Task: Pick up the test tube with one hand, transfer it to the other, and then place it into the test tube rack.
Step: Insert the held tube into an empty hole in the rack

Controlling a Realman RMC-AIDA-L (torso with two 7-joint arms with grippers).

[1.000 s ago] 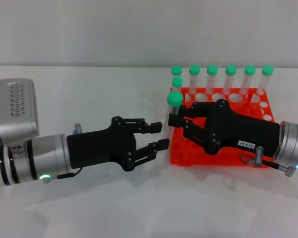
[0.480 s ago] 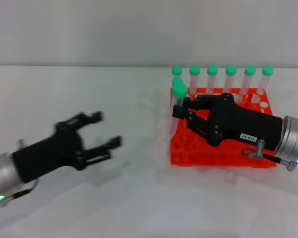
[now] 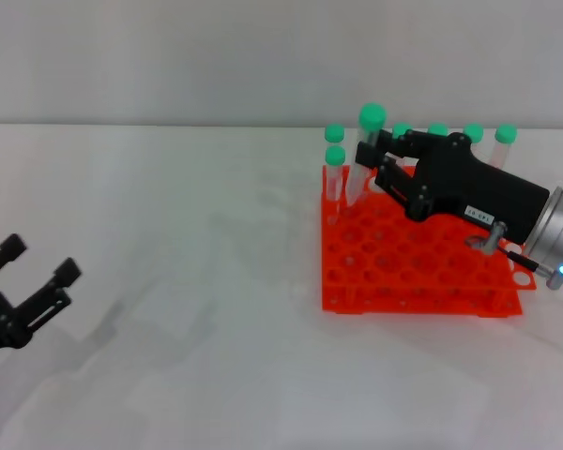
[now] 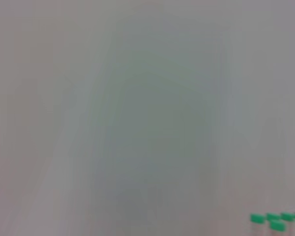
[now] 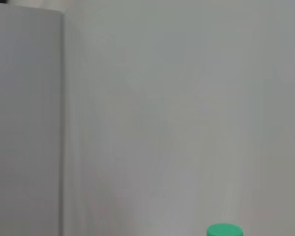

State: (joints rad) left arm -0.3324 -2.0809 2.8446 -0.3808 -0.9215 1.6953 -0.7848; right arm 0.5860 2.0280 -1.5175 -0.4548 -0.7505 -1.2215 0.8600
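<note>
My right gripper (image 3: 370,161), black with a white label, is shut on a test tube (image 3: 365,141). Its green cap points up and its tip hangs just over the back left holes of the orange-red rack (image 3: 413,267). I cannot tell whether the tip is inside a hole. Several other green-capped tubes (image 3: 335,169) stand along the rack's back and left rows. My left gripper (image 3: 40,260) is open and empty at the far left, low over the table. A green cap (image 5: 224,230) shows in the right wrist view.
The white table (image 3: 188,281) stretches between the two arms. A pale wall (image 3: 263,56) rises behind it. The left wrist view shows only several green caps (image 4: 276,219) in one corner.
My left gripper has let go and pulled far back to the left, open. My right gripper has carried the tube back, from the rack's left edge to over its back left holes.
</note>
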